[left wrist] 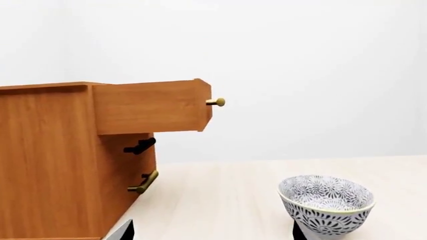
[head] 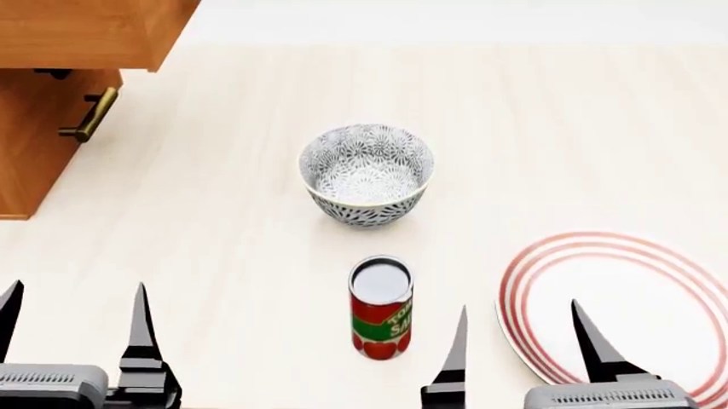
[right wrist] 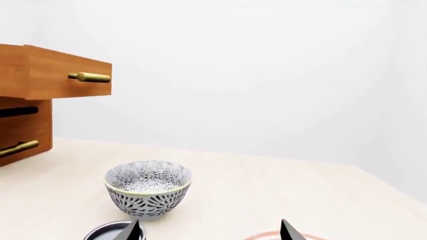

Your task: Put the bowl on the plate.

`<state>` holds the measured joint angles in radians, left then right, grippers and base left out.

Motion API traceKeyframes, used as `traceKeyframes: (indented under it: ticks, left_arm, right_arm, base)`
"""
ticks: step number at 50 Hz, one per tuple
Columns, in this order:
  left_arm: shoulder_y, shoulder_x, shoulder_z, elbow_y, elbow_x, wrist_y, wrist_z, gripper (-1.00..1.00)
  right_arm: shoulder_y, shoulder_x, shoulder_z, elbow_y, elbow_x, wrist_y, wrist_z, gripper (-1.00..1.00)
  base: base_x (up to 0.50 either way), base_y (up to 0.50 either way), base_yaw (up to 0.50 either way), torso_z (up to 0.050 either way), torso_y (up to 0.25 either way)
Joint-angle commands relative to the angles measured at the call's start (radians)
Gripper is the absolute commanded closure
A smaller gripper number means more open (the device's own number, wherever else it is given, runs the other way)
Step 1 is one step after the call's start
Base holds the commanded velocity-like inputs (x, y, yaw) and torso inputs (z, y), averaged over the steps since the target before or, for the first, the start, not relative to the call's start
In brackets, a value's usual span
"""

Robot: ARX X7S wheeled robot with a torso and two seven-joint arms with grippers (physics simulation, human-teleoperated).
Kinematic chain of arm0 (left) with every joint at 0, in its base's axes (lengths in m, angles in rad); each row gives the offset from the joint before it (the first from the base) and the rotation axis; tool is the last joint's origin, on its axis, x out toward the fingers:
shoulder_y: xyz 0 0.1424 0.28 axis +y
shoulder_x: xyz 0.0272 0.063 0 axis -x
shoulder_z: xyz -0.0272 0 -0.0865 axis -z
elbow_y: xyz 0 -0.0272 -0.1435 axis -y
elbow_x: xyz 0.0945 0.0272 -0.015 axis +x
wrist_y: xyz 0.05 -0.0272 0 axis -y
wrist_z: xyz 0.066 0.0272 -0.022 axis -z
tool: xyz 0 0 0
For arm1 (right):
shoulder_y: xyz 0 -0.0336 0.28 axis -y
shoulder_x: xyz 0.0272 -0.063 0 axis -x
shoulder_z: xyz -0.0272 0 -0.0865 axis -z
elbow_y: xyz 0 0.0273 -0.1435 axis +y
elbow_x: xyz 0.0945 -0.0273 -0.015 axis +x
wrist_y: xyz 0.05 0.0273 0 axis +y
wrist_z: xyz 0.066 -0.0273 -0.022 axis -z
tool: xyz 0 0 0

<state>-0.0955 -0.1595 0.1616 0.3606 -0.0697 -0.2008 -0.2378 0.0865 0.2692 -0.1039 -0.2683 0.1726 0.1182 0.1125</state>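
Observation:
The white bowl (head: 366, 174) with a grey floral pattern stands upright and empty on the pale table, far of both arms; it also shows as the bowl (left wrist: 325, 203) and the bowl (right wrist: 148, 188). The white plate (head: 671, 290) with red rings lies flat at the near right, and only its rim shows in the right wrist view. My left gripper (head: 75, 319) is open at the near left, holding nothing. My right gripper (head: 519, 341) is open too, one finger over the plate's left edge, the other beside the can.
A red tomato can (head: 380, 308) stands upright between the bowl and my grippers; its lid (right wrist: 107, 231) shows in the right wrist view. A wooden cabinet (head: 46, 145) with a pulled-out top drawer (head: 91, 32) stands at the far left.

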Motion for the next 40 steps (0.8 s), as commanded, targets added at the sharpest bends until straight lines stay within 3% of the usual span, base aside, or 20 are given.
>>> traceKeyframes:
  ticks: [1,40]
  left_arm:
    - [-0.001,-0.002,-0.01,-0.005,-0.028,-0.006,0.022,-1.0]
    - [-0.004,-0.027,0.002,0.006,-0.063,-0.009,-0.001,-1.0]
  right_arm:
    - [0.005,-0.002,0.006,0.006,-0.001,0.002,-0.008,-1.0]
    - [-0.012,0.012,0.022,-0.04,0.062,-0.015,-0.007,-1.0]
  base:
    - [0.05,0.0,0.0,0.0,0.0]
    - [0.1,0.0,0.0,0.0,0.0]
